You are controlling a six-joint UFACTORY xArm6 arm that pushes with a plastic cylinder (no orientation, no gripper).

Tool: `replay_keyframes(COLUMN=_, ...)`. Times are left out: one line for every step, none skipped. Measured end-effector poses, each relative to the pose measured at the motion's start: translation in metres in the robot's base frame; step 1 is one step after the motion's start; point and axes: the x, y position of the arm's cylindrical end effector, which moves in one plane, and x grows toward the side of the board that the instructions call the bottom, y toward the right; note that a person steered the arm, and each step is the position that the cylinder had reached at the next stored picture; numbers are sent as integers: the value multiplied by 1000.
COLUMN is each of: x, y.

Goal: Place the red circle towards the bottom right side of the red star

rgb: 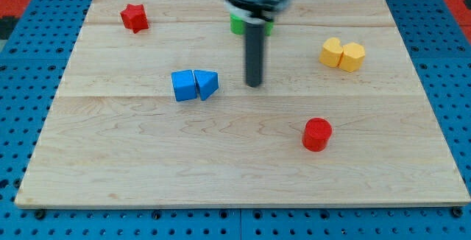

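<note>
The red circle (pixel 317 134) is a short red cylinder at the view's lower right on the wooden board (pixel 110 159). The red star (pixel 135 18) sits near the board's top left corner. My tip (pixel 255 85) stands near the board's middle, up and to the left of the red circle and well right of and below the red star. It touches no block. It is just right of a blue triangle (pixel 208 84).
A blue cube (pixel 183 85) touches the blue triangle's left side. Two yellow blocks (pixel 342 53) sit together at the upper right. A green block (pixel 238 24) is mostly hidden behind the arm at the top middle.
</note>
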Motion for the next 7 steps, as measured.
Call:
replay_keyframes(x=53, y=88)
replay_keyframes(x=69, y=116)
replay_keyframes(x=69, y=73)
replay_keyframes(x=83, y=11)
replay_keyframes(x=100, y=44)
replay_keyframes(x=125, y=50)
replay_keyframes(x=126, y=4)
